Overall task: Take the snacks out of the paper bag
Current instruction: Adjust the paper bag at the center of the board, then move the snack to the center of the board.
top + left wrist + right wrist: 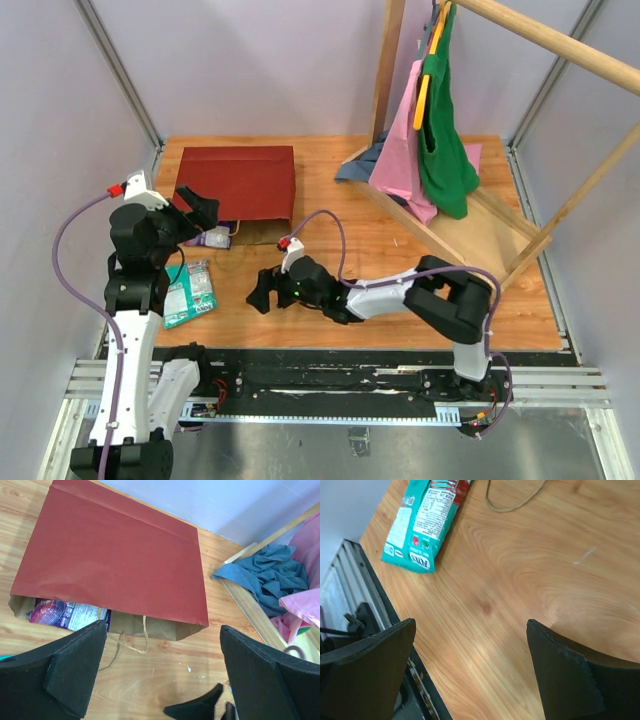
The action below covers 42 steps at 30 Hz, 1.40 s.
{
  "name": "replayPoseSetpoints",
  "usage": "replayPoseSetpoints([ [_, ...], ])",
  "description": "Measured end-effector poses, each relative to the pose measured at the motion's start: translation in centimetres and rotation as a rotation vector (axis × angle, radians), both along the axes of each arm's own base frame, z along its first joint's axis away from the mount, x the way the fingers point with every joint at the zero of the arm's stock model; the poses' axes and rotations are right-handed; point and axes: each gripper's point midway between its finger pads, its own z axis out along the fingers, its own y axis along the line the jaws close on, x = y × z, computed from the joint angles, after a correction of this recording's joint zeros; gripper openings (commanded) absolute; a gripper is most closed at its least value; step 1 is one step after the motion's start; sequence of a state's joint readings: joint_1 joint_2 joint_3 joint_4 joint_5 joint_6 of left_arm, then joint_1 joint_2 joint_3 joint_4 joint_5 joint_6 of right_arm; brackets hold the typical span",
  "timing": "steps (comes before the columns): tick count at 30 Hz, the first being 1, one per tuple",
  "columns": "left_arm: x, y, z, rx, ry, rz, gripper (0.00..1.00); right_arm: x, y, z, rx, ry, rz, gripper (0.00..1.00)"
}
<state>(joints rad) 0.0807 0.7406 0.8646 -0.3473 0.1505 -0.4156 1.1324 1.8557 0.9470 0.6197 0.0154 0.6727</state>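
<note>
The dark red paper bag lies flat at the back left, its brown mouth facing the near edge; it fills the left wrist view. A purple snack packet sticks out of the left end of the mouth. A teal snack packet lies on the table in front of the bag, also in the right wrist view. My left gripper is open and empty above the bag's mouth. My right gripper is open and empty low over bare wood, right of the teal packet.
Pale twine handles trail from the bag's mouth. A wooden frame with pink and green garments and a blue cloth stands at the back right. A black rail runs along the near edge.
</note>
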Motion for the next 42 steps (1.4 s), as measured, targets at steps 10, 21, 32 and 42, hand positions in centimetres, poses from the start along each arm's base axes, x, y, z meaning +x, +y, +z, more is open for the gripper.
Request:
replayPoseSetpoints([
  [10,-0.4,0.0,0.6,0.007,-0.023,0.0,1.0,-0.5,8.0,0.0,0.228,0.197,0.087,0.85],
  [21,-1.5,1.6,1.1,0.062,-0.037,0.078,1.0,-1.4,9.3,-2.3,0.207,0.302,0.086,0.81],
  [32,-3.2,0.3,6.0,0.038,-0.129,0.025,1.0,-3.8,15.0,-3.1,0.235,0.333,0.171,0.73],
  [42,-3.7,-1.8,6.1,-0.025,-0.126,-0.083,1.0,-4.7,18.7,-3.9,0.204,0.362,0.211,0.35],
])
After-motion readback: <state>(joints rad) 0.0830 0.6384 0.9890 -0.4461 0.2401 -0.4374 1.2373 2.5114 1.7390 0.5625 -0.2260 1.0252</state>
